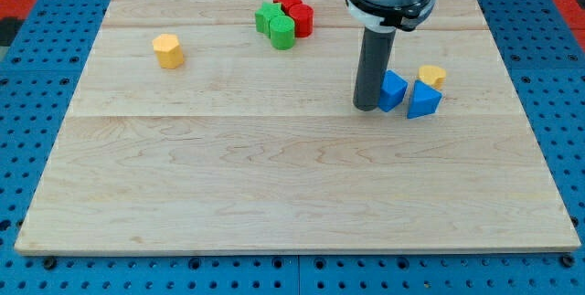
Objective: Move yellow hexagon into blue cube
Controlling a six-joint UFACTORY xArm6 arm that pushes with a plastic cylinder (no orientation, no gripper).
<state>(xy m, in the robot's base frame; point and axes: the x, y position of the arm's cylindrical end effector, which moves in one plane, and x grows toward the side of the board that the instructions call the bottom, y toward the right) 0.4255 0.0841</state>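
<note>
Yellow hexagon (168,50) far left of my tip (367,106); blue cube (393,89) touching tip.

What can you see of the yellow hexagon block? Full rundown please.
The yellow hexagon is a short, chunky block with flat side facets and a flat top, a matte orange-yellow, possibly painted wood. It stands upright on the wooden board, in the view's upper left, alone: nothing touches it. The green and red blocks sit well to its right. The blue cube is far off toward the view's right, where my tip rests right beside the cube's left side.
</note>
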